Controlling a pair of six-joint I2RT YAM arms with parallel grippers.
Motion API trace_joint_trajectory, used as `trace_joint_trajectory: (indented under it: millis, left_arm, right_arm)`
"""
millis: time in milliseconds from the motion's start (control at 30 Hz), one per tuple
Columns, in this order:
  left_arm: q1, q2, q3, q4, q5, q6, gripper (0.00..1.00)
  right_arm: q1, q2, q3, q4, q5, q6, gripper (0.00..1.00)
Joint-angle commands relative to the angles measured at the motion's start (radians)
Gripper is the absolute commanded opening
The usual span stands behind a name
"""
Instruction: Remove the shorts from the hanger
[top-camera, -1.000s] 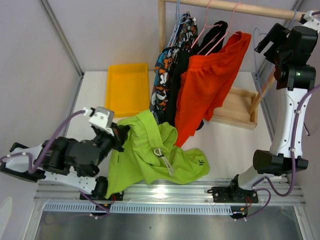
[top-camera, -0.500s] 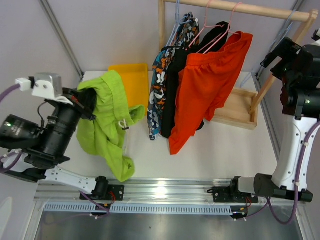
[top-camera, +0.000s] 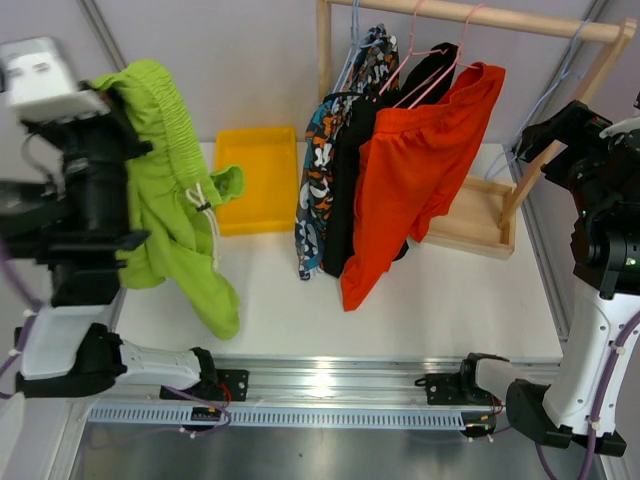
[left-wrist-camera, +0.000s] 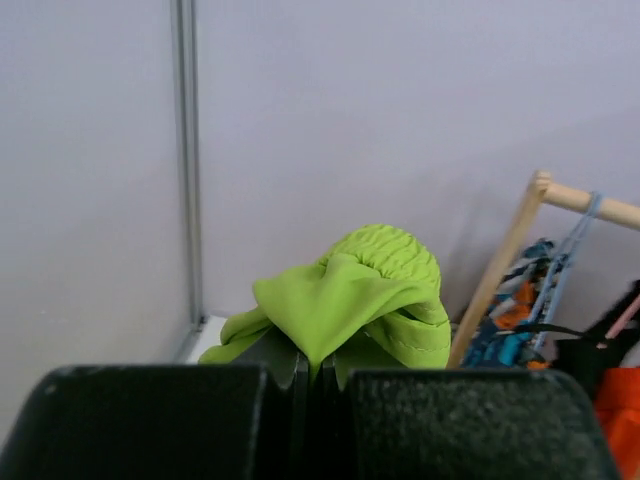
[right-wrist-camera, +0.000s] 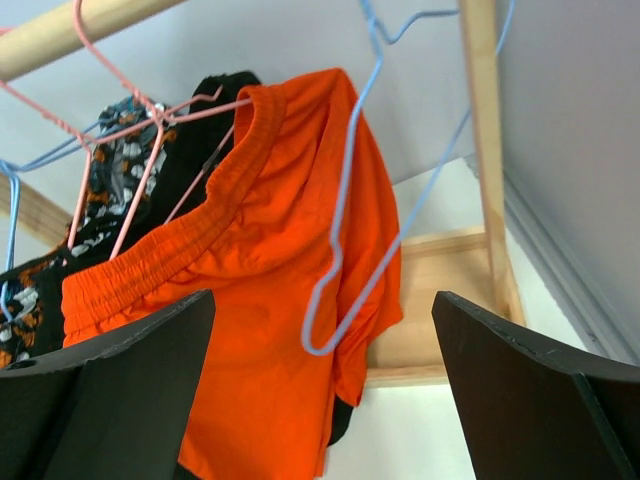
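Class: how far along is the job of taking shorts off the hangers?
Done: the lime green shorts are off the rail. In hand: the left tool is shut on them, held high. Left: the orange-red shorts, black shorts and patterned shorts hang on it; the right tool is open, empty.

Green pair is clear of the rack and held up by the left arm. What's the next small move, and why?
Probably swing the left gripper rightward and down over the yellow tray, the likely drop spot. Its fingers are shut on the lime green shorts, which dangle free above the table just left of the tray, so a short carry should put them over it.
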Motion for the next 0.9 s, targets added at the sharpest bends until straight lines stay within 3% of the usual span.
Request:
trace_joint_trajectory:
  millis: [0,67,133,233,433,600,733,833,867]
  left_arm:
    - [0.226,0.123,0.122,-0.552,0.172,-0.377,0.00]
    - [0.417,0.211,0.241,-0.729,0.312,-0.521,0.00]
    - [0.519,0.299,0.335,-0.871,0.463,-0.651,0.00]
    - [0.671,0.374,0.418,-0.880,0.593,-0.701,0.00]
    - [0.856,0.531,0.540,-0.783,0.749,-0.781,0.00]
    - [0.936,0.653,0.558,-0.602,0.861,-0.784,0.00]
    - [0.975,0.736,0.552,-0.534,0.874,-0.801,0.00]
    - [0.979,0.781,0.488,-0.511,0.814,-0.804,0.00]
    - [0.983,0.779,0.378,-0.499,0.800,-0.826,0.00]
  right_arm:
    - [0.003,0.007,0.016,-0.013,-0.074,-0.013,0.99]
    - [0.003,0.004,-0.001,-0.010,-0.080,-0.012,1.00]
    - [0.004,0.000,-0.021,-0.007,-0.094,-0.008,0.99]
    - [0.025,-0.004,-0.039,0.000,-0.092,-0.008,0.99]
    - [0.110,-0.015,-0.092,0.010,-0.043,-0.027,1.00]
    - [0.254,-0.010,-0.101,-0.004,0.131,-0.071,0.99]
    - [0.271,-0.013,-0.137,0.015,0.155,-0.077,1.00]
    - [0.271,-0.013,-0.162,0.027,0.156,-0.076,0.99]
    - [0.271,-0.013,-0.165,0.027,0.158,-0.076,0.99]
